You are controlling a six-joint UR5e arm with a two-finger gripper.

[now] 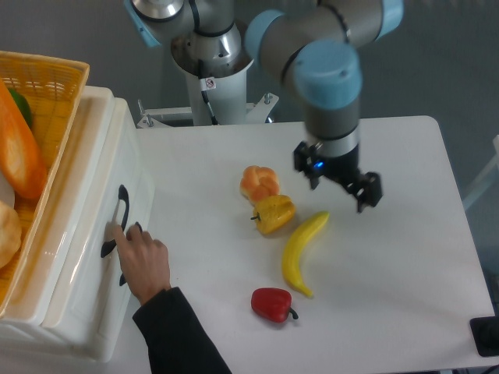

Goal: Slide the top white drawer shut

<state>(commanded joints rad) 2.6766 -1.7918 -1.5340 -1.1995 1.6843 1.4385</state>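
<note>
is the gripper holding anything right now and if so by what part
Nothing is held. The gripper hangs empty above the table, near the banana.

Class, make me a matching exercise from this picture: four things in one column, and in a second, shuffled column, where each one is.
Things:
1. pincer
2. human hand
3. red pepper
4. yellow woven basket

Places:
A. on top of the white drawer unit
B. above the table, right of the yellow pepper
C. on the drawer handles
D. nearest the table's front edge, below the banana

Pairs: 1-B, 2-C, 3-D, 4-A
</note>
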